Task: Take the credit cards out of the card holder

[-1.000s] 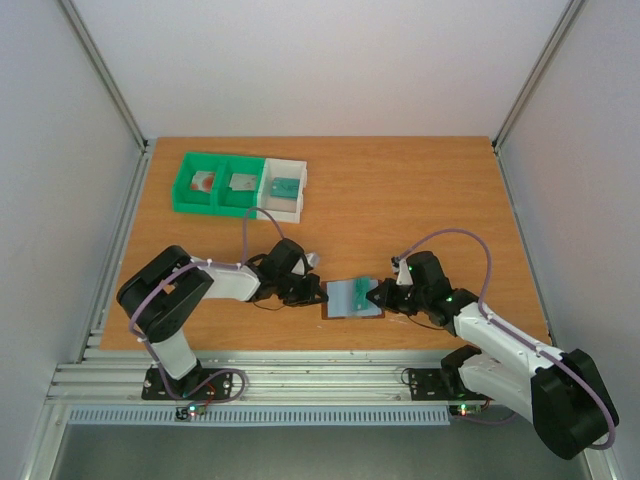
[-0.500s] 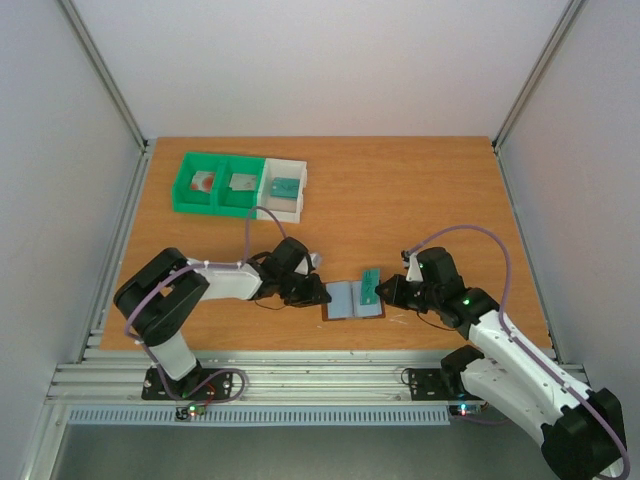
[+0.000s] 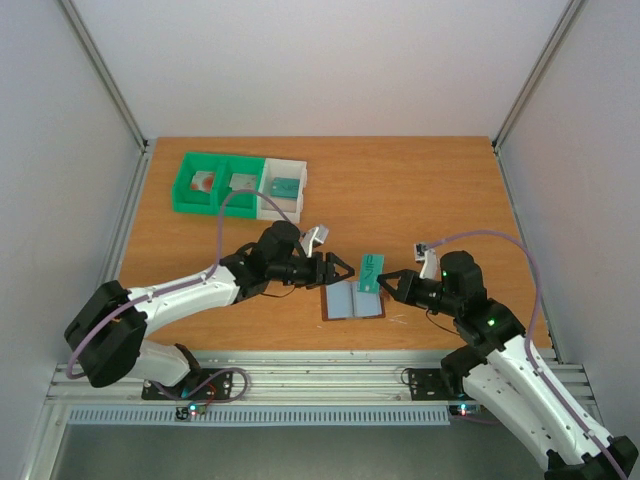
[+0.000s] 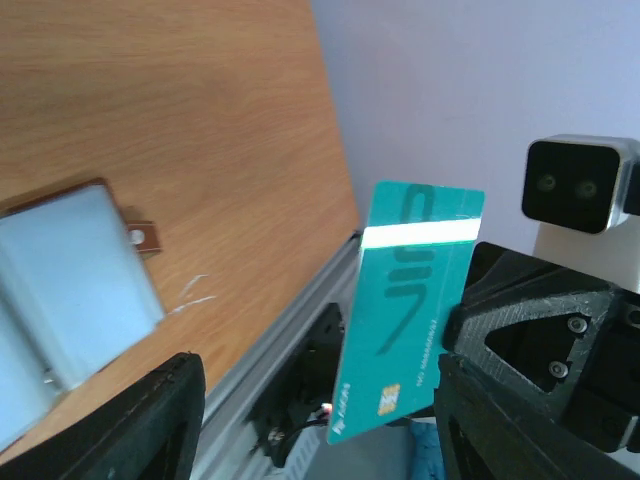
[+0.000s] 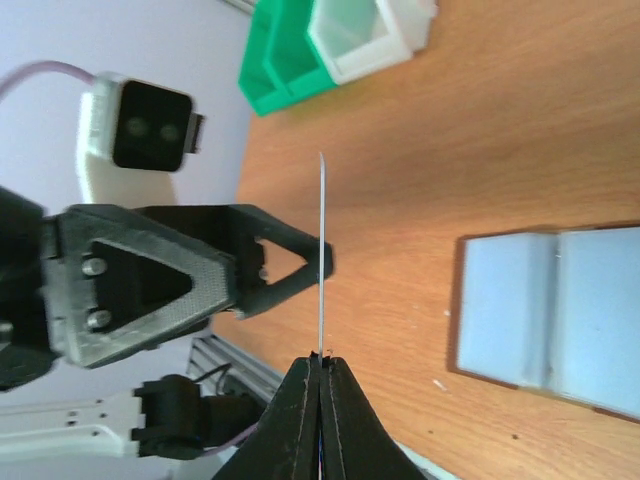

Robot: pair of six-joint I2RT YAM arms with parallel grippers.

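On the table [image 3: 420,190], the card holder [image 3: 352,300] lay open at lower centre of the top view. The left gripper [image 3: 340,270] stood partly open and empty. The right gripper [image 3: 384,284] pinched a teal credit card [image 3: 369,272], held clear of the holder.

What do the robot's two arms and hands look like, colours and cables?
Both the left arm and right arm have white links and black joints. A lilac cable loops along each. The left hand and right hand are black with triangular, open-framed fingers, each carrying a white-cased camera with a black face.
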